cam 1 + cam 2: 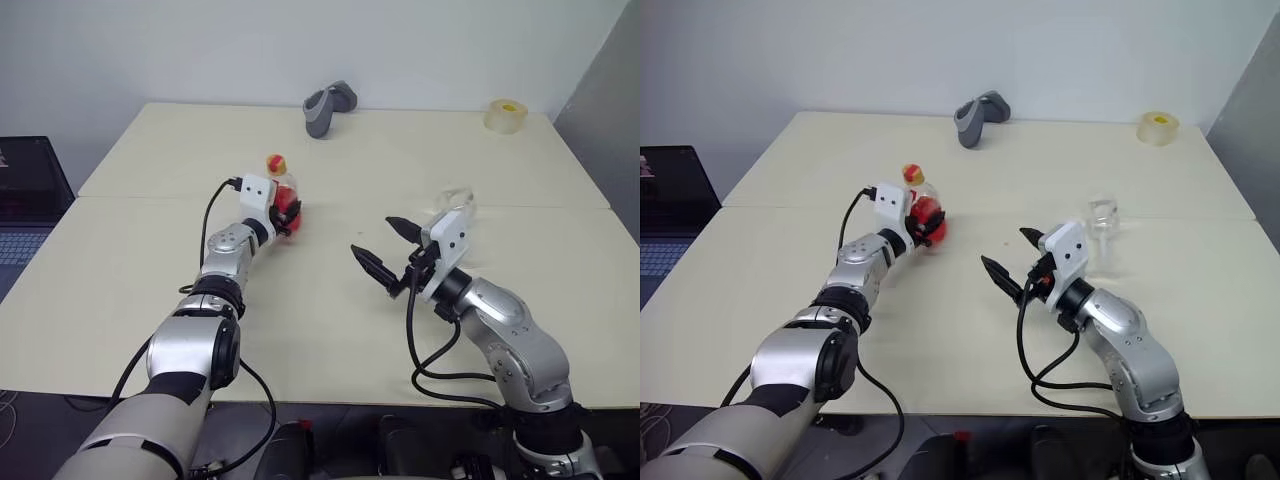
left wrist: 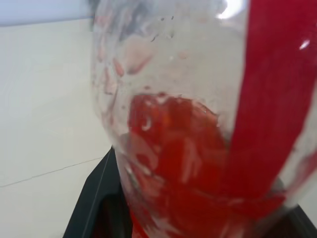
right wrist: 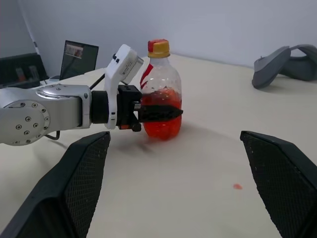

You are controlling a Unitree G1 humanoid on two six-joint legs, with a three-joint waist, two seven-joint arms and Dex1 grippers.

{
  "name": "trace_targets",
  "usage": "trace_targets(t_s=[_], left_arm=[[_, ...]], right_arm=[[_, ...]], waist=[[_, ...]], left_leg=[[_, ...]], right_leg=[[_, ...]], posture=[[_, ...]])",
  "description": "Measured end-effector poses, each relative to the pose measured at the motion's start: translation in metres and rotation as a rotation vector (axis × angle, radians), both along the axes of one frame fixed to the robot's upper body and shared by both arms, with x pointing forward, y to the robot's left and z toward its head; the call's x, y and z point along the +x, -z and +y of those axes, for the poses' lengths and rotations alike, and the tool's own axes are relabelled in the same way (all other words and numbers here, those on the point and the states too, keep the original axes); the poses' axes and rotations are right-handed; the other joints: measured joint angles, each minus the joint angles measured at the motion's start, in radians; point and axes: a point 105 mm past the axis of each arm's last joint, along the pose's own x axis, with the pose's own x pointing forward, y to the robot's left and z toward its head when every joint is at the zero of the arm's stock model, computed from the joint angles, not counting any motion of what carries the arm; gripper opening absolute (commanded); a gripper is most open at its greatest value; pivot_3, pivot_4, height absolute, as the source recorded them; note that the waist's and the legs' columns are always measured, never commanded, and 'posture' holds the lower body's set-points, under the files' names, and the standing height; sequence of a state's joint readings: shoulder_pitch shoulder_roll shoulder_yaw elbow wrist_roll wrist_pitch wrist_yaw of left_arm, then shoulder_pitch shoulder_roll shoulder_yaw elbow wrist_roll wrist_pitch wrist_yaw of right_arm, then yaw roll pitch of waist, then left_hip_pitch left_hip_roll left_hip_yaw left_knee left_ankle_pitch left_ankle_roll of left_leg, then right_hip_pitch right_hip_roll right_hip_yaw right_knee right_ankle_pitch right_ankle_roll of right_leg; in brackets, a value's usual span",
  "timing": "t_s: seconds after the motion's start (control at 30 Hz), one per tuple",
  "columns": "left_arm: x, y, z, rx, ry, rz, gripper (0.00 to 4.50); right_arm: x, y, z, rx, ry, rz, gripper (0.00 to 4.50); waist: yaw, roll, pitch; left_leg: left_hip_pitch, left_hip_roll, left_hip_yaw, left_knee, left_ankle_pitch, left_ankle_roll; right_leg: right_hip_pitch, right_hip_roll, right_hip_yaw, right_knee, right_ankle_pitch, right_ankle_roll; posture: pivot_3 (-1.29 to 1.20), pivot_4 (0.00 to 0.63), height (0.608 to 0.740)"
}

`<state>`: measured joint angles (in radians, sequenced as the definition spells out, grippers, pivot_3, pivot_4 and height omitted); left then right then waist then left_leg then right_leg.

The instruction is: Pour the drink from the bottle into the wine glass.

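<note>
Nearest, the right gripper hangs spread wide above the table, holding nothing. Just past it stands the glass, toward the right edge, apparently empty, though it is faint. Left of centre, the left gripper clasps the upright, capped bottle, red drink in its base. A grey object and a tape roll sit by the far edge.

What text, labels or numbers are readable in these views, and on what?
None readable.
Bottle: the red label band shows no legible print.
Laptop screen: content too small and blurred to read.
Tape roll: no visible marking.
</note>
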<state>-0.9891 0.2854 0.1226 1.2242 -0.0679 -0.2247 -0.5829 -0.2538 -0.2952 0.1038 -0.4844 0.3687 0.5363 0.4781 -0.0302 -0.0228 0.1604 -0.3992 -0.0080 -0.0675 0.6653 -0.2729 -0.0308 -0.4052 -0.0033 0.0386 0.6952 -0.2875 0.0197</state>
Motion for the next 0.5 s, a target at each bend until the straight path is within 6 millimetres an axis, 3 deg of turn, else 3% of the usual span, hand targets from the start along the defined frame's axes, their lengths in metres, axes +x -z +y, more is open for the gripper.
trace_targets(t_s=[0.23, 0.33, 0.5], left_arm=[[-0.052, 0.004, -0.058, 0.118, 0.527, -0.052, 1.92], [-0.077, 0.013, -0.072, 0.210, 0.676, -0.038, 1.92], [-0.094, 0.015, -0.083, 0.270, 0.746, -0.035, 1.87]], right_arm=[[-0.022, -0.010, -0.012, -0.061, -0.131, 0.019, 4.50], [-0.027, -0.017, -0.011, -0.076, -0.158, 0.013, 4.50], [-0.032, -0.036, -0.001, -0.088, -0.205, -0.058, 4.50]], waist=[[0.000, 0.000, 0.000], [-0.005, 0.001, 0.001], [-0.001, 0.001, 0.000]], left_leg=[[0.000, 0.001, 0.000, 0.000, 0.000, 0.000], [0.001, 0.002, -0.001, 0.000, 0.000, 0.000], [0.000, 0.001, -0.003, 0.001, 0.000, 0.000]], right_leg=[[0.000, 0.000, 0.002, 0.000, 0.000, 0.000], [0.000, 0.001, 0.003, 0.001, 0.000, 0.000], [0.001, 0.001, 0.002, 0.001, 0.000, -0.001]], posture=[[0.00, 0.150, 0.740], [0.00, 0.150, 0.740], [0.00, 0.150, 0.740]])
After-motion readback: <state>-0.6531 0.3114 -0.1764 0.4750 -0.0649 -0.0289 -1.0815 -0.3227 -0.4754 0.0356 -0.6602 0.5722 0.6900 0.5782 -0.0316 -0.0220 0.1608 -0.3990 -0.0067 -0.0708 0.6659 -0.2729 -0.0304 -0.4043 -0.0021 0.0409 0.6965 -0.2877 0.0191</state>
